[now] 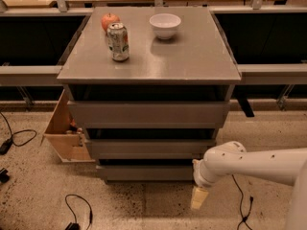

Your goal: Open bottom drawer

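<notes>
The grey cabinet (148, 56) has three flat drawer fronts. The bottom drawer (144, 172) is the shortest front, lowest, just above the floor, and stands closed. My white arm comes in from the right, low over the floor. My gripper (198, 198) hangs at its end, pointing down, just right of and slightly below the bottom drawer's right end. It is beside the drawer, not touching it.
On the cabinet top stand a drinks can (118, 41), a red apple (110, 20) and a white bowl (165, 25). A light wooden box (64, 131) leans at the cabinet's left side. Cables (76, 210) lie on the speckled floor.
</notes>
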`<state>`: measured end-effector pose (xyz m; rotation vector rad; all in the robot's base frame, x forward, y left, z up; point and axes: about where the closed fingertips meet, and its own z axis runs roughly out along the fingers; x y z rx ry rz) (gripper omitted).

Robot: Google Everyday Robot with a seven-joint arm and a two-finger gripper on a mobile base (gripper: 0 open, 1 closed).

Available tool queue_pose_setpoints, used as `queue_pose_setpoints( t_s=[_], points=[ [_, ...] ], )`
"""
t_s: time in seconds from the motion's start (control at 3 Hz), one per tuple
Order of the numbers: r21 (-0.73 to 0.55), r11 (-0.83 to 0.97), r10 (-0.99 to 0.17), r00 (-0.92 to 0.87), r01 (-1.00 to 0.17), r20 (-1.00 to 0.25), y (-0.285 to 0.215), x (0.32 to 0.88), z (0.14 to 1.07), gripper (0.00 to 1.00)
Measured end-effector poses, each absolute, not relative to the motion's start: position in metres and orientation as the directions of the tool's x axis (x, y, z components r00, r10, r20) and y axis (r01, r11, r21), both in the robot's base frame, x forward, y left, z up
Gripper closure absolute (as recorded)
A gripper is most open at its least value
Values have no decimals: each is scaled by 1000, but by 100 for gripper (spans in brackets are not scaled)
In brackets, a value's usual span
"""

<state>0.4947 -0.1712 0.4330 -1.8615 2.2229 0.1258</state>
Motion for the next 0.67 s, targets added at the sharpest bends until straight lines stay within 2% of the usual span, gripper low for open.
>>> queue_pose_setpoints(
  t_s=[0.33, 0.67],
  points=[
    [-85, 196, -960, -173, -977, -221, -176, 520, 388, 0],
    [-83, 197, -959, -175, -977, -222, -176, 520, 387, 0]
  ],
)
